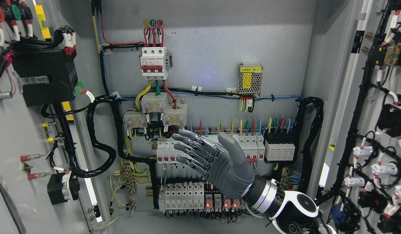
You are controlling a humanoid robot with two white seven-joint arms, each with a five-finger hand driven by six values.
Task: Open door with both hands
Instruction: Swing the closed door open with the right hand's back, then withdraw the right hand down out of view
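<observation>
Cabinet with both doors swung wide, left door (34,136) at the picture's left, right door (376,130) at its right — wiring on each, right hand (216,162) raised before the breakers (200,149), fingers (187,146) spread and extended leftward — holding nothing.

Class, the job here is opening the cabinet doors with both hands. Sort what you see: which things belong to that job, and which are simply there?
Belongs to the job:
- left door, swung open
- right door, swung open
- right hand, fingers spread, holding nothing

Simply there:
- three-pole breaker
- power supply module
- rows of small breakers
- black cable conduit
</observation>
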